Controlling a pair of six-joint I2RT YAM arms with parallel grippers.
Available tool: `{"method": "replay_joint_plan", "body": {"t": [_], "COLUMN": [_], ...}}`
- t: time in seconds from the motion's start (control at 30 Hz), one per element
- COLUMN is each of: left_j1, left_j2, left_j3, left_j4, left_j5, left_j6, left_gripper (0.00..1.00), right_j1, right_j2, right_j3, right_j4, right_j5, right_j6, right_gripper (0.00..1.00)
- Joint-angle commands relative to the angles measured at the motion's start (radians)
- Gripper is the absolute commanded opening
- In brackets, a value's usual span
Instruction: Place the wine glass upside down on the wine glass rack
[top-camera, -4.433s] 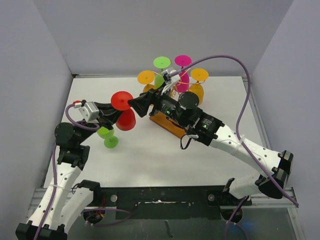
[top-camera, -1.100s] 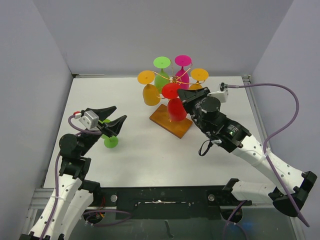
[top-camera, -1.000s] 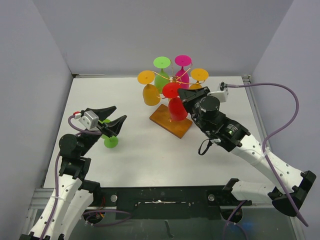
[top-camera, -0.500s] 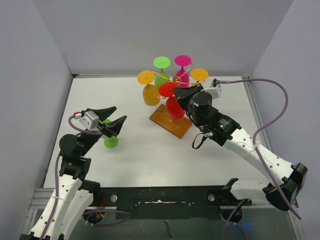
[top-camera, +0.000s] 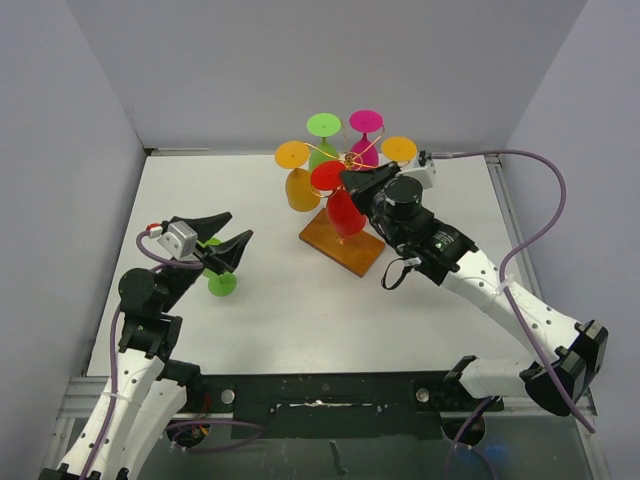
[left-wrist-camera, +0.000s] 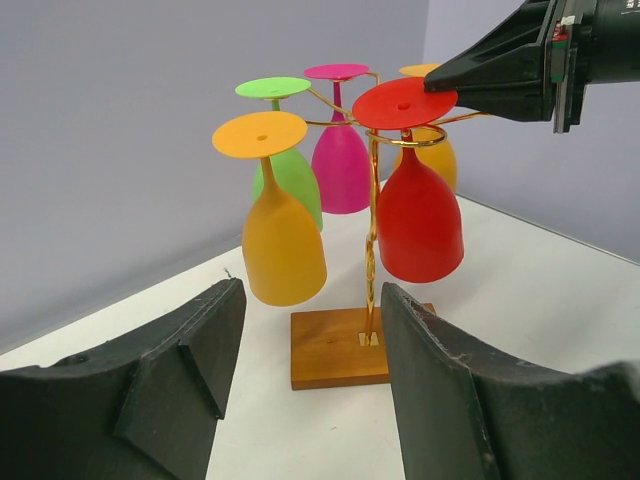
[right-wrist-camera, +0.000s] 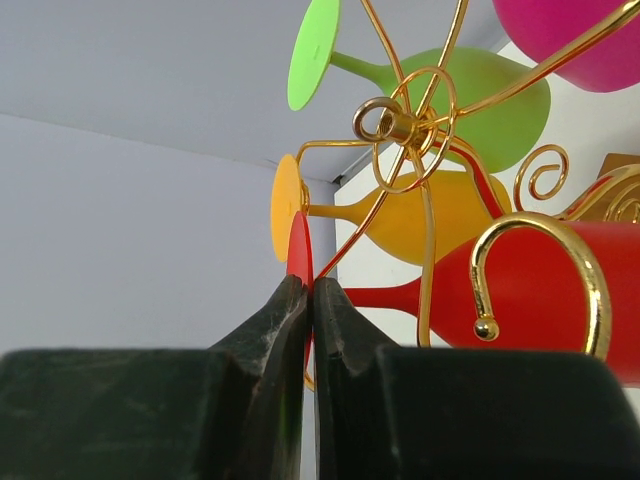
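Wine glass, the red one (left-wrist-camera: 418, 225), hangs bowl-down just ahead of the right gripper (right-wrist-camera: 308, 287), whose jaws are pinched shut on the edge of its round foot. Right below the jaw tips the stem drops through a gold loop of the wine glass rack (left-wrist-camera: 335, 345). From the left wrist view the foot looks to sit a little above that loop rather than on it, though I can't be sure.

To my eye the careful way is to ease the foot straight down until the wire carries it, then part the jaws only slightly and draw back along their own line. An orange glass (left-wrist-camera: 283, 245) hangs just past the tips, so any sideways swing risks knocking it or tugging the thin wire.

The left gripper (top-camera: 240, 224) is well apart from the rack, jaws spread wide around nothing, with a green glass (top-camera: 221, 284) on the table beneath them.
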Motion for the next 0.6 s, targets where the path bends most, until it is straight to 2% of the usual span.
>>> {"method": "replay_joint_plan", "body": {"t": [0.0, 0.57], "left_j1": [-0.001, -0.001], "left_j2": [-0.008, -0.010], "left_j3": [0.011, 0.007], "left_j4": [0.032, 0.032], "left_j5": [-0.018, -0.021], "left_j6": [0.007, 0.006], "left_gripper": [0.54, 0.54], "right_j1": [-0.011, -0.017], "right_j2": [0.012, 0.006], "right_j3": [0.051, 0.028], "right_j4": [0.089, 0.146], "right_j5": [-0.068, -0.178], "right_j6": [-0.020, -0.071], "right_gripper": [0.00, 0.00]}}
